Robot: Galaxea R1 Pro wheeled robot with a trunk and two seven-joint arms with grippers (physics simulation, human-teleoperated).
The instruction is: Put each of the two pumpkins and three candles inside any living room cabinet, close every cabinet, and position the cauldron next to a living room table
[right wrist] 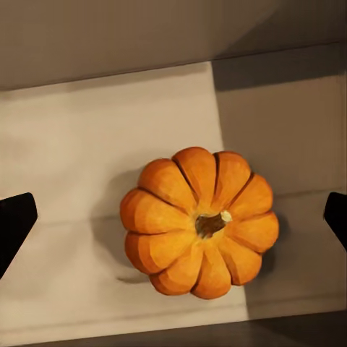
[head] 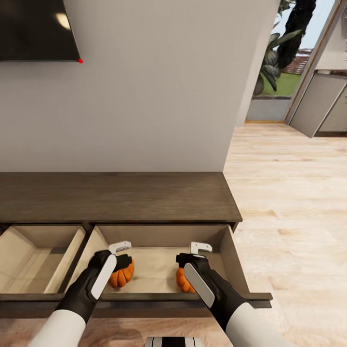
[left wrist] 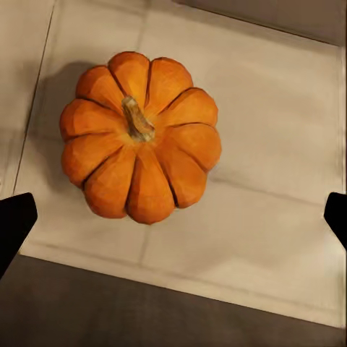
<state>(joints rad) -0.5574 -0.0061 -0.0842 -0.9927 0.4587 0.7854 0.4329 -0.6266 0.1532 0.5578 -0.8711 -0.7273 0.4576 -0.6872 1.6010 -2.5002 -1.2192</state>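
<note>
The long dark-brown cabinet stands against the wall with two drawers pulled out. Two orange pumpkins rest upright on the pale floor of the right drawer. My left gripper hangs open just above the left pumpkin. The left wrist view looks straight down on this pumpkin, the gripper wide apart and touching nothing. My right gripper is open over the right pumpkin; the right wrist view shows that pumpkin between spread fingertips. Candles, cauldron and table are out of view.
The left drawer is open too. A dark TV hangs on the wall above the cabinet. Light wood floor stretches to the right towards a glass opening with plants and a grey unit.
</note>
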